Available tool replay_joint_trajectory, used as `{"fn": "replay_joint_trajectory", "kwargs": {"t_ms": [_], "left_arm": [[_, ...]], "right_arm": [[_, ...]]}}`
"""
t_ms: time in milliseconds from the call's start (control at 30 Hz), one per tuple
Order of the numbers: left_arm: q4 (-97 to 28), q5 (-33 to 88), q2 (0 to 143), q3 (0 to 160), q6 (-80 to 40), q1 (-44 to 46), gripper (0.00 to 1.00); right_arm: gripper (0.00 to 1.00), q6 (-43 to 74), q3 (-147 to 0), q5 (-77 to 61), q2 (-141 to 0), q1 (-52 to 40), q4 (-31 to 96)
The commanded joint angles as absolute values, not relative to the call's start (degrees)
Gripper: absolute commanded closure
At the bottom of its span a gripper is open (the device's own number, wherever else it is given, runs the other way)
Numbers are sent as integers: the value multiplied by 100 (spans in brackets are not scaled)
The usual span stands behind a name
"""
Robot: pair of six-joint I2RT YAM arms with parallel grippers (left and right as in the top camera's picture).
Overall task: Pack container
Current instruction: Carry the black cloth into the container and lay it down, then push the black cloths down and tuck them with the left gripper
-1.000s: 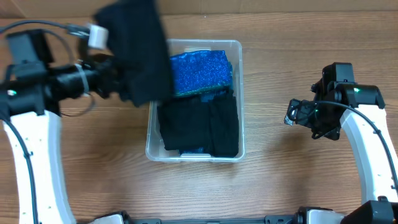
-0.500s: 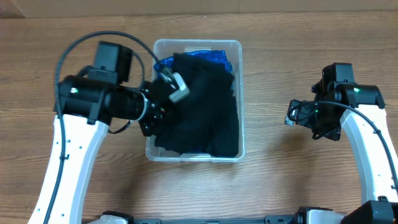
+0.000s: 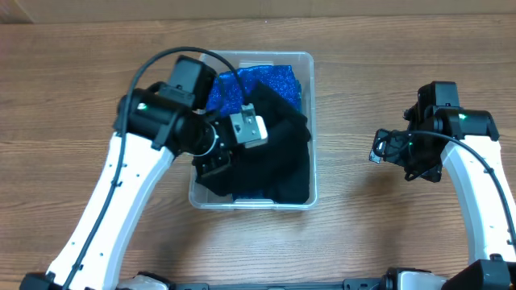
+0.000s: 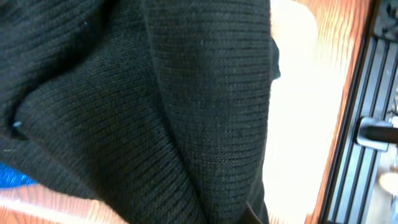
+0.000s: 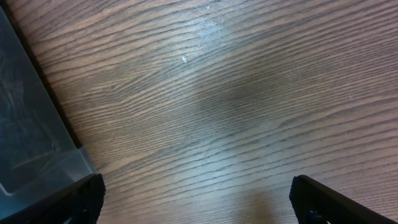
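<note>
Container (image 3: pixel 274 55): stood mid-table (image 3: pixel 387 225), between the two arms.
Black knit (image 3: pixel 278 161): heaped inside the container, covering most of a blue cloth (image 3: pixel 262 80).
Left claw (image 3: pixel 216 161): low over the container, against the knit; closed on it.
Right claw (image 5: pixel 198 202): fingers spread wide, empty, over the table beside the container.

- Black knitted cloth (image 3: pixel 278 157), bunched in folds, lies near the middle of the surface.
- Blue glittery cloth (image 3: pixel 266 83) sits partly under the black cloth, on the side toward the far edge.
- The wooden surface (image 3: pixel 387 72) shows brown grain.
</note>
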State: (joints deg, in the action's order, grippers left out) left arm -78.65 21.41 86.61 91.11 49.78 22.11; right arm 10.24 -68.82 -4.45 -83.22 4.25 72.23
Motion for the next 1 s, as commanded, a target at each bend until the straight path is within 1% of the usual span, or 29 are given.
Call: {"fn": "replay_joint_trajectory", "kwargs": {"t_ms": [0, 133, 367, 633, 733, 800, 833, 933, 967], "left_arm": [[-7817, 2158, 8866, 9111, 5212, 2558, 96], [-8128, 1616, 8958, 9111, 5465, 2910, 96], [-8230, 1599, 9050, 9096, 5575, 2969, 96], [-7813, 1579, 9793, 8711, 5618, 2969, 96], [-7520, 1129, 10051, 8709, 5522, 2952, 96], [-7137, 613, 10121, 8709, 5072, 2882, 96], [-6938, 416, 10125, 8709, 4842, 2832, 93], [-6464, -148, 10123, 8715, 4226, 2628, 59], [-6375, -268, 10123, 8715, 4091, 2571, 59]], "right_arm": [[0, 989, -6895, -392, -8302, 443, 7214], [0, 989, -6895, -392, -8302, 443, 7214], [0, 991, -6895, -395, -8302, 443, 7212], [0, 991, -6895, -395, -8302, 443, 7231], [0, 991, -6895, -397, -8302, 443, 7234], [0, 991, -6895, -397, -8302, 443, 7231], [0, 991, -6895, -397, -8302, 443, 7231], [0, 991, -6895, -397, -8302, 443, 7229], [0, 991, -6895, -397, -8302, 443, 7229]]}}
